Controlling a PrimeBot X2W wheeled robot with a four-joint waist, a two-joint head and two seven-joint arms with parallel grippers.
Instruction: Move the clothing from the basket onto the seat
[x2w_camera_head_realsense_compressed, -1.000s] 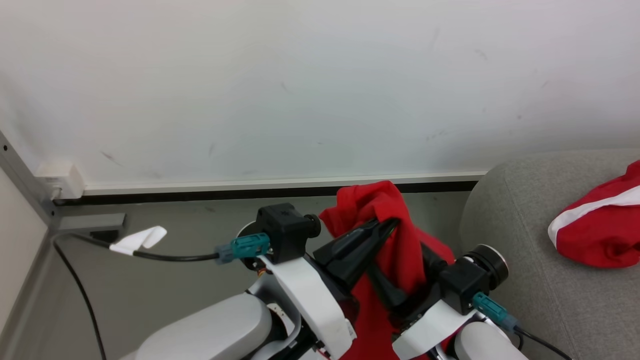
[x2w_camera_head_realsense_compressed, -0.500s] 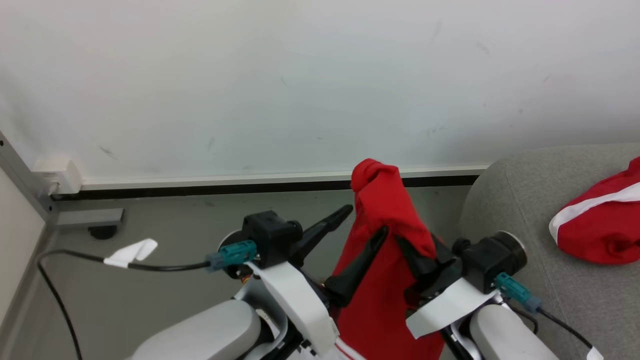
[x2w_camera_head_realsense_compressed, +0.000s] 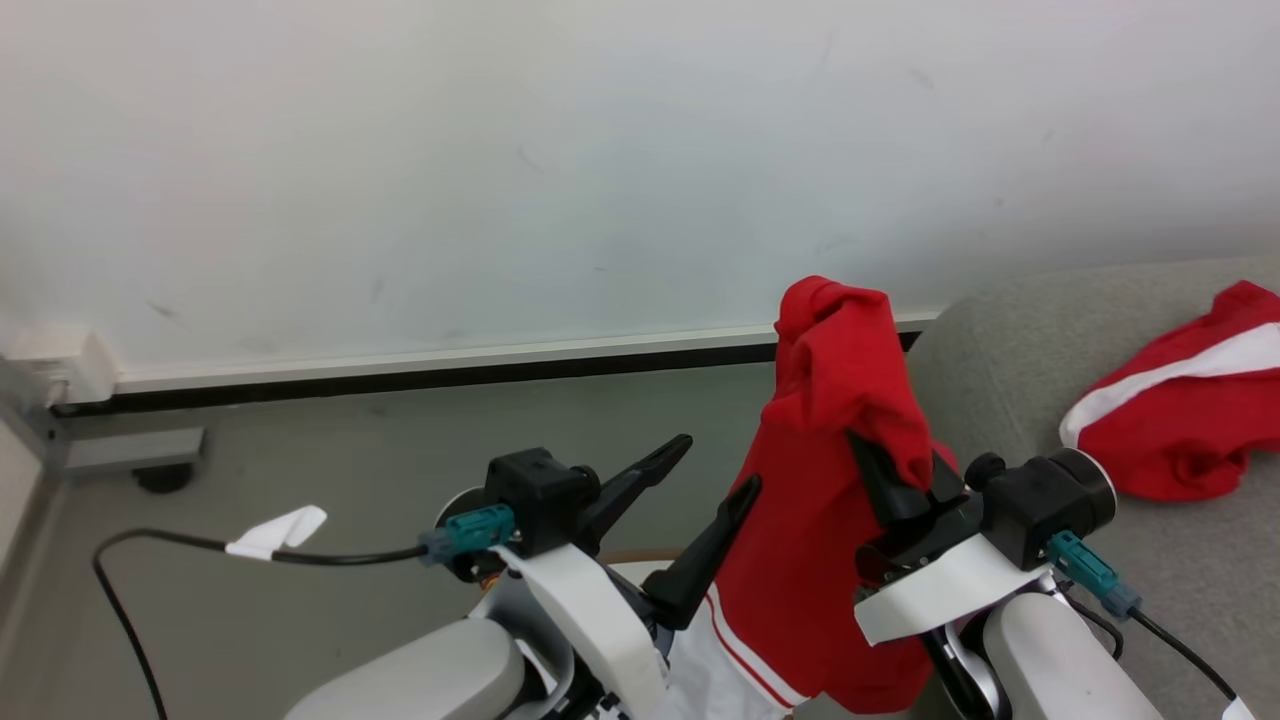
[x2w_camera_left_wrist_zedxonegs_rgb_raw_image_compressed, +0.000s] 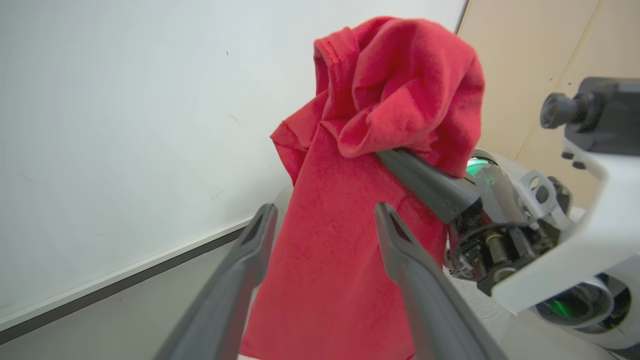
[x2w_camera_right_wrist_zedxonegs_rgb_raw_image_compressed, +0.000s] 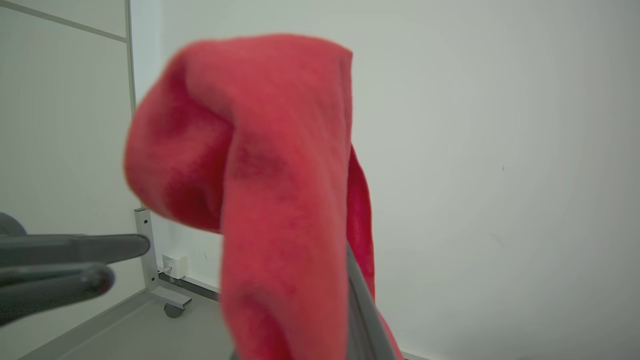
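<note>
My right gripper is shut on a red garment, which is bunched over its fingers and hangs down to a white-striped hem. It is held in the air just left of the grey seat. In the right wrist view the cloth drapes over my finger. My left gripper stands open beside the hanging cloth, with nothing between its fingers. A second red garment with a white stripe lies on the seat. The basket is mostly hidden below my arms.
A white wall with a dark baseboard runs behind. A black cable with a white tag crosses the grey floor at the left. A grey wheeled frame foot and a white socket box sit at the far left.
My left gripper has let go of the red garment and opened. My right gripper has carried the garment up and to the right, towards the seat. The camera has turned slightly right.
</note>
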